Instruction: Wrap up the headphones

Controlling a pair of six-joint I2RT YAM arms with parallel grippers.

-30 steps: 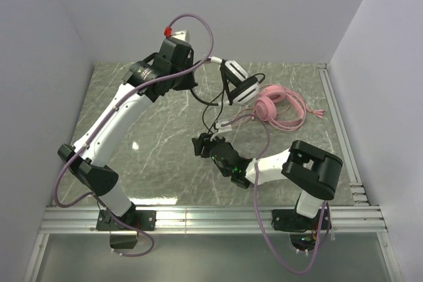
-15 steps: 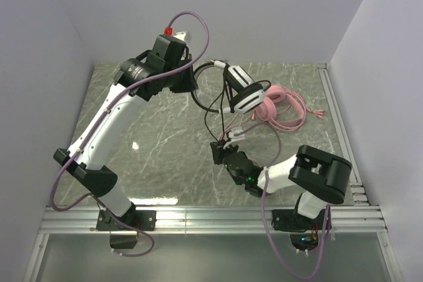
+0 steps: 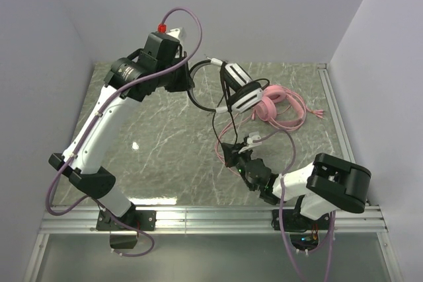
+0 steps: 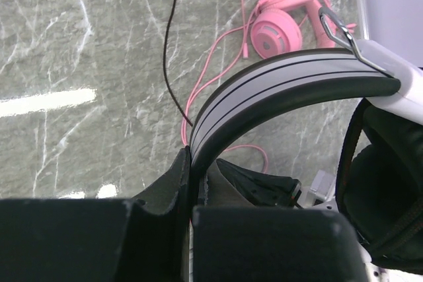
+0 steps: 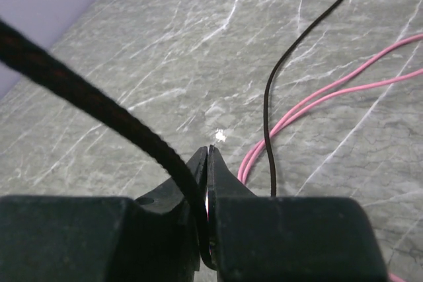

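Note:
The black and white headphones point(image 3: 241, 92) hang in the air above the table's back middle. My left gripper point(image 3: 189, 81) is shut on their striped headband point(image 4: 277, 80), and one ear cup point(image 4: 386, 183) shows at the right of the left wrist view. Their black cable point(image 3: 210, 107) loops down to my right gripper point(image 3: 229, 152), which is shut on it low over the table. In the right wrist view the braided cable point(image 5: 99, 94) runs down between the closed fingertips point(image 5: 208, 153). The pink headphones point(image 3: 268, 105) lie on the table at the back right, beside their loose pink cable point(image 5: 317, 100).
The marble tabletop point(image 3: 152, 143) is walled at the back and both sides. A metal rail point(image 3: 211, 216) runs along the near edge. Pink cable loops point(image 3: 294, 113) spread toward the right rail. A thin stretch of black cable point(image 5: 268, 117) hangs in front of the right gripper.
My right gripper has closed on the black cable while sliding right and toward the near edge. The left arm has drawn back a little, shifting the headset slightly.

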